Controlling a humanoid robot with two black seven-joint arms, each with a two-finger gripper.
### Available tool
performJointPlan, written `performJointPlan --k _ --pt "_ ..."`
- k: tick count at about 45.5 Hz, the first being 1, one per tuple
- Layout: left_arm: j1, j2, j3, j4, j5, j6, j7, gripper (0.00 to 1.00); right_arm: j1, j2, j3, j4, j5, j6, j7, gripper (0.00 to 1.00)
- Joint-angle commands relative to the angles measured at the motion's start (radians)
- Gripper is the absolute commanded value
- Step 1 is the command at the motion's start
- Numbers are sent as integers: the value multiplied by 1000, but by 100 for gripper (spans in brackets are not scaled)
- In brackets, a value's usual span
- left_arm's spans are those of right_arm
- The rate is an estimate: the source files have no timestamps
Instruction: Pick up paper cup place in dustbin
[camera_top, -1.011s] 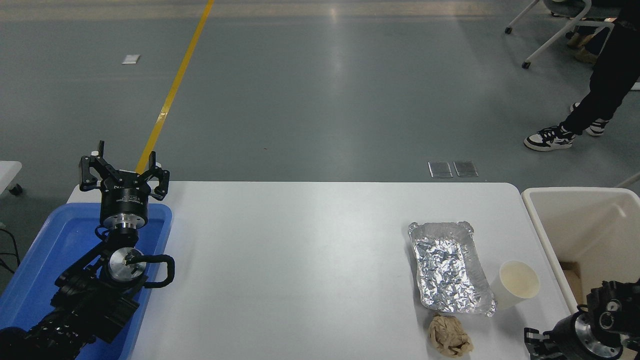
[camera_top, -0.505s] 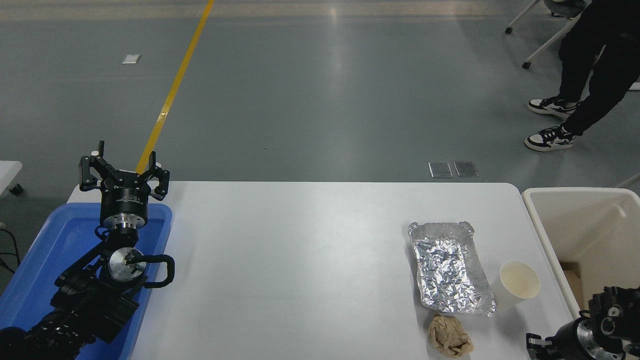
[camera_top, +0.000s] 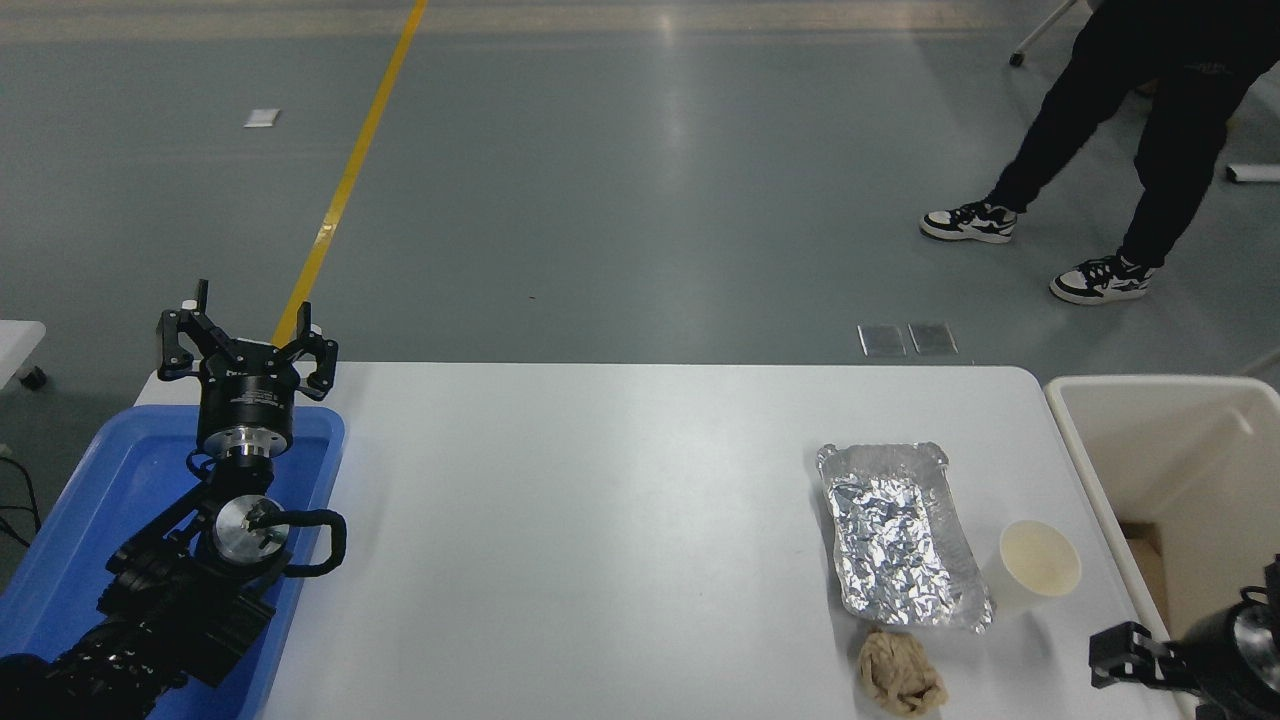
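The small white paper cup (camera_top: 1038, 572) stands upright near the table's right front, just right of the foil tray. The cream-white dustbin (camera_top: 1085, 440) stands off the table's right edge, with something brown low inside it. My right gripper (camera_top: 1127, 656) shows only partly at the lower right corner, in front of and to the right of the cup, apart from it. Whether it is open or shut does not show. My left gripper (camera_top: 245, 325) is open and empty, parked over the blue tray at the lower left.
A crinkled silver foil tray (camera_top: 898, 535) lies left of the cup. A crumpled brown paper wad (camera_top: 900, 673) lies in front of it. A shallow blue tray (camera_top: 70, 520) sits under the left arm. A person's legs (camera_top: 1100, 120) are on the floor at the top right.
My right gripper has moved right and a little up, toward the picture's edge. The person at the top right has stepped to the left. The cup and the left arm have not moved.
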Motion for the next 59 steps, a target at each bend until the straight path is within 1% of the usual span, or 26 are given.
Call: performJointPlan --k 1,4,6,11,17,23,25,27,31,40,47,51,55,59 --pt "0 1 1 0 2 -1 0 99 249 -116 -37 77 52 90 -64 100" --pt "0 1 1 0 2 -1 0 99 334 -116 -67 77 72 109 -92 100" --pt "0 1 1 0 2 -1 0 99 400 -116 -95 75 74 130 -101 100" --pt "0 1 1 0 2 -1 0 99 548 -92 -185 75 89 156 -103 100" --pt "0 1 1 0 2 0 0 99 677 3 -300 66 146 156 -101 100" --pt "1 1 1 0 2 0 0 99 836 149 -441 65 172 153 -97 100" --pt "0 1 1 0 2 0 0 99 891 203 -486 65 198 153 -92 100" --pt "0 1 1 0 2 0 0 99 949 310 -523 65 290 152 -89 100" --pt "0 1 1 0 2 0 0 99 982 425 -518 65 364 155 -89 100" --pt "0 2 1 0 0 0 -2 99 1019 597 -505 86 384 155 -89 100" --pt "0 2 1 0 0 0 -2 99 1094 654 -498 161 388 176 -89 100" --pt "0 2 1 0 0 0 0 99 1154 657 -485 221 395 209 -86 100" --pt "0 2 1 0 0 0 0 99 1218 654 -474 273 428 236 -86 100" --pt "0 2 1 0 0 0 -2 99 1256 653 -454 279 461 299 -81 100"
